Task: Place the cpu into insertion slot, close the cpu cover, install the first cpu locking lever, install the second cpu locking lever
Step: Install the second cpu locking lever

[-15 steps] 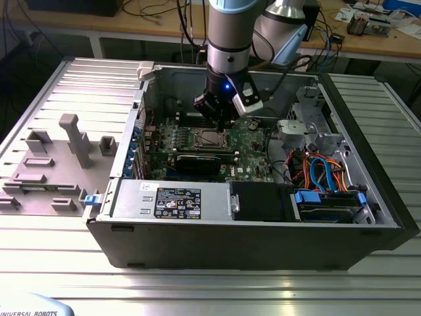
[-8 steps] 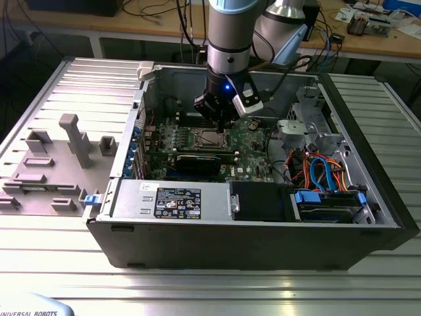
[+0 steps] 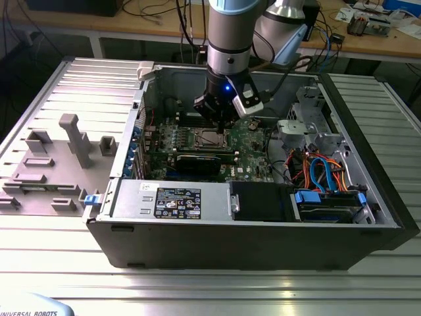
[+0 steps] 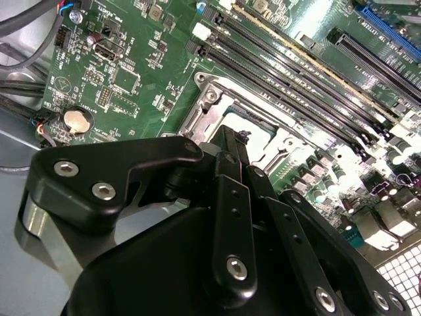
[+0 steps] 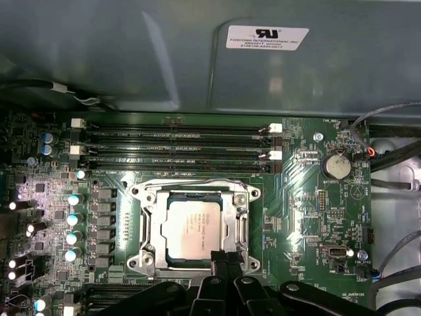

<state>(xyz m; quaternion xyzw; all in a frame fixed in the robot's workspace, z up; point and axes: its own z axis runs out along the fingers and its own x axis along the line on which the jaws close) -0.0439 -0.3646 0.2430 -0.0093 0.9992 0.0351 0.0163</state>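
The cpu [image 5: 194, 227] lies flat in the insertion slot [image 5: 141, 262] on the green motherboard, silvery top up. The cpu cover [image 5: 152, 224] is down around it as a silver frame. A thin wire lever [image 5: 197, 182] runs along the frame's far side. My gripper [image 5: 223, 255] is shut, its two black fingers pressed together with nothing seen between them. Its tip is at the frame's edge beside the chip. In the second wrist view the gripper [image 4: 238, 141] stands just over the cover [image 4: 210, 112]. In the exterior view the gripper [image 3: 220, 122] hangs inside the open case above the cpu [image 3: 212, 137].
Long memory slots [image 5: 177, 141] lie beside the socket, and a coin battery [image 5: 337, 164] sits further along the board. A black graphics card [image 3: 197, 162], the power supply [image 3: 171, 197] and coloured cables [image 3: 322, 171] crowd the case. A grey fixture tray [image 3: 52, 164] lies at the exterior view's left.
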